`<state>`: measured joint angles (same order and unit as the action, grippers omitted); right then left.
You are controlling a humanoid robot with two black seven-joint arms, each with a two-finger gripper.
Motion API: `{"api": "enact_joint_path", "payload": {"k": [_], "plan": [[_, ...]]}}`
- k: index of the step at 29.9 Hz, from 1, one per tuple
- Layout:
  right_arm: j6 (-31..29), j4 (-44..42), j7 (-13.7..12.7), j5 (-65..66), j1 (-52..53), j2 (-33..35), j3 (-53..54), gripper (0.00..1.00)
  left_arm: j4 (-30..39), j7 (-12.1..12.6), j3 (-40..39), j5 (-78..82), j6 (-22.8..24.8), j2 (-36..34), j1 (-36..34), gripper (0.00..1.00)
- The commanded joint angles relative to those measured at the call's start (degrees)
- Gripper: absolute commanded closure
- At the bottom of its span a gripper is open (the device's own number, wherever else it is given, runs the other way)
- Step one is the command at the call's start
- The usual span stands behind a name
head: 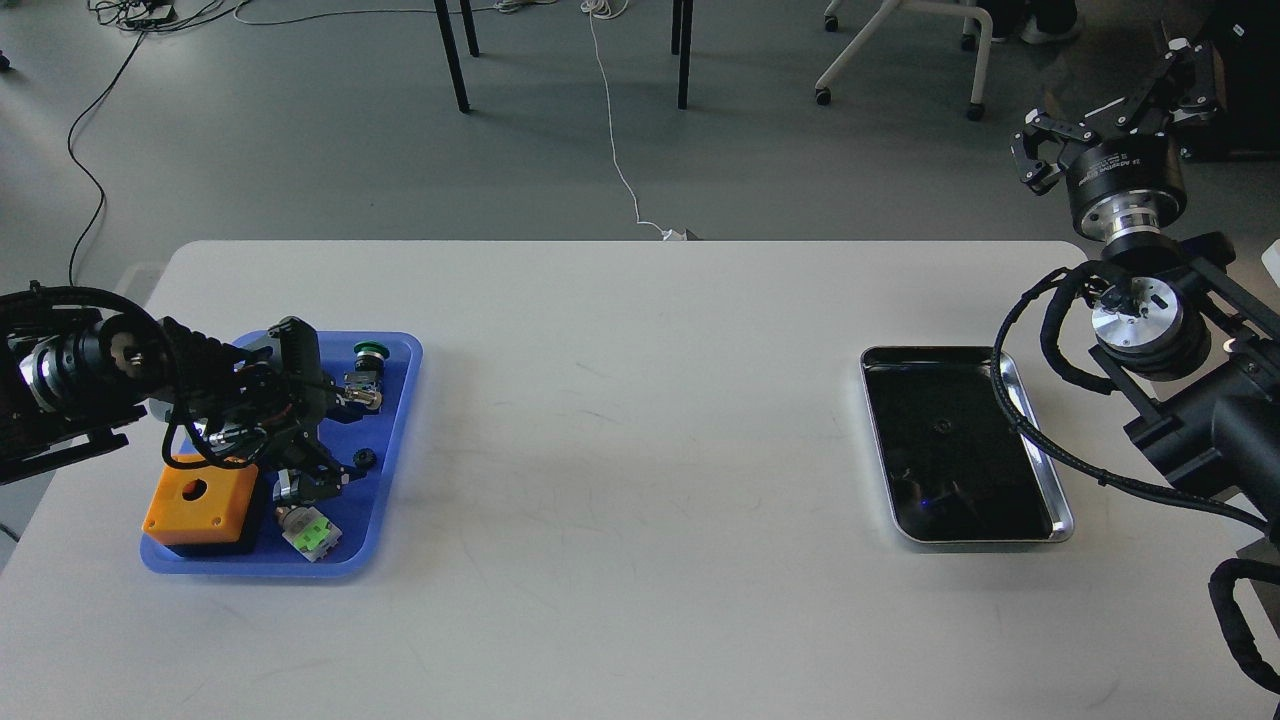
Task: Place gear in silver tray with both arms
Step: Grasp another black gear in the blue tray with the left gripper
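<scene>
My left tool [335,480] is down inside the blue tray [400,420] on the pale desk [620,420], by a small black gear [364,459]; I cannot tell its grip. My right tool [1100,125], fingers spread, is raised beyond the desk's far right corner. The silver tray [1055,500] sits bare at right. Grey floor behind, with cables [615,150] and chair legs [455,60].

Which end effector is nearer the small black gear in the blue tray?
Left. The left end effector hovers just beside the gear inside the blue tray; the right end effector is raised beyond the table's far right corner.
</scene>
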<state>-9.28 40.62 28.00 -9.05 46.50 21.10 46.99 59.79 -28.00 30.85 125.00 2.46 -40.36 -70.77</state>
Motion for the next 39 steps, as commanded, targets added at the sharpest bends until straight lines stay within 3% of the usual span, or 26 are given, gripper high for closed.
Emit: {"api": "enact_joint_path", "payload": {"k": [1, 11, 15, 28, 39], "plan": [[-0.04, -0.02, 0.0, 0.0, 0.0, -0.01, 0.04, 0.01, -0.55, 0.0, 0.09, 0.0, 0.0, 1.24, 0.37, 0.38], [0.05, -0.02, 0.0, 0.0, 0.0, 0.08, 0.12, 0.01, -3.19, 0.0, 0.0, 0.0, -1.14, 3.18, 1.78, 0.48], [0.05, -0.02, 0.0, 0.0, 0.0, 0.08, 0.04, 0.01, -3.19, 0.0, 0.0, 0.0, -1.49, 3.1, 1.6, 0.62], [0.05, -0.02, 0.0, 0.0, 0.09, -0.01, 0.04, 0.01, -3.19, 0.0, 0.0, 0.0, -1.49, 2.66, 1.86, 0.64], [0.05, -0.02, 0.0, 0.0, 0.09, -0.01, 0.04, 0.01, -4.24, 0.0, 0.09, 0.0, -1.49, 2.48, 1.87, 0.76]]}}
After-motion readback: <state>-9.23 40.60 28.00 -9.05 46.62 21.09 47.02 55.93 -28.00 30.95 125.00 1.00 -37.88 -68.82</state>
